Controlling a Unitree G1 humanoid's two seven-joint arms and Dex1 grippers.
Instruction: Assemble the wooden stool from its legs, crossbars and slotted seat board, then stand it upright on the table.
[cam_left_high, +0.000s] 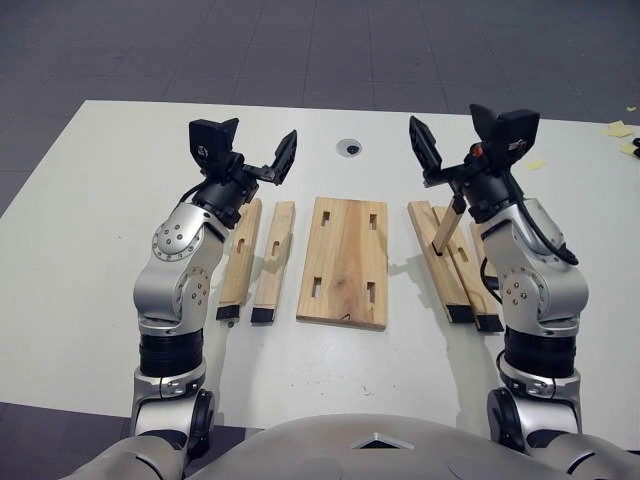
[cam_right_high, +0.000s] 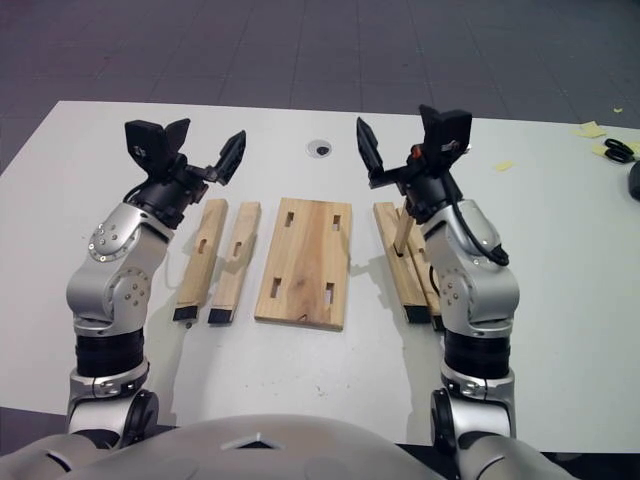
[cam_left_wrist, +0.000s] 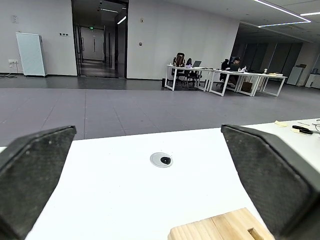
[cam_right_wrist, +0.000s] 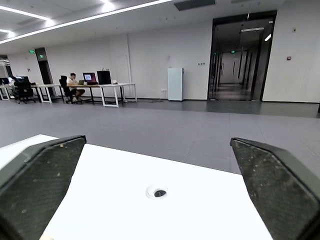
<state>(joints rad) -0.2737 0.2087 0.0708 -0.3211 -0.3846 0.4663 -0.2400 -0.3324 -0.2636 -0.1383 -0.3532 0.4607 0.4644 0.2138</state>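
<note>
The slotted seat board (cam_left_high: 343, 260) lies flat at the table's middle. Two wooden legs (cam_left_high: 241, 255) (cam_left_high: 274, 260) lie side by side to its left, and two more legs (cam_left_high: 440, 262) (cam_left_high: 478, 275) lie to its right. A thin crossbar (cam_left_high: 448, 226) slants over the right legs, just under my right wrist; I cannot tell whether it lies flat or stands up. My left gripper (cam_left_high: 250, 150) hangs open above the far ends of the left legs, holding nothing. My right gripper (cam_left_high: 458, 140) is open above the far ends of the right legs. A wooden end (cam_left_wrist: 220, 230) shows between the left fingers (cam_left_wrist: 30, 175).
A round cable hole (cam_left_high: 349, 148) sits in the white table (cam_left_high: 120, 180) beyond the board. Yellow notes (cam_left_high: 618, 128) and scissors (cam_right_high: 620, 148) lie at the far right corner. Bare table surrounds the parts on the left and in front.
</note>
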